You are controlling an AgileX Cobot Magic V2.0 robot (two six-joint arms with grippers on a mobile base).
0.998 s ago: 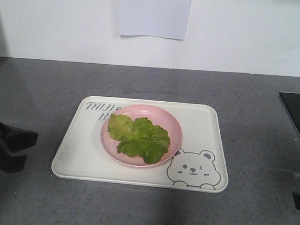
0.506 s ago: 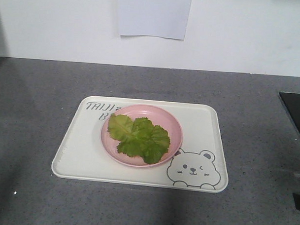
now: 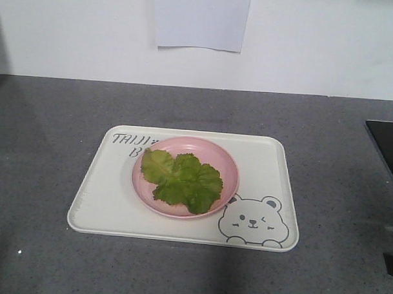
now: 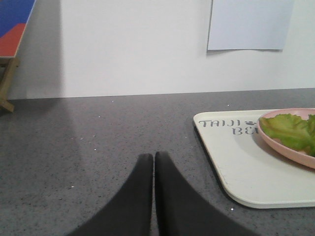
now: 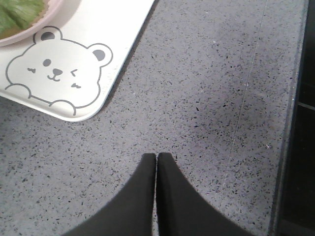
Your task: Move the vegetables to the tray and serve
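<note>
You pulled the left gripper [image 4: 154, 162] clear of the cream-white rectangular plastic tray [image 3: 104, 195], both grippers' fingers clenched empty, leaving the crinkled green lettuce vegetables [image 3: 182, 179] on its round pink plate [image 3: 228, 167], ready to serve.

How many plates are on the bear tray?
1: a round pink plate sits mid-tray, holding the lettuce and covering part of the lettering. None seem hidden.

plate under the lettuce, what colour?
Pale pink. The plate holds the vegetables and sits on the tray; clearest in the exterior front-facing view.
</note>
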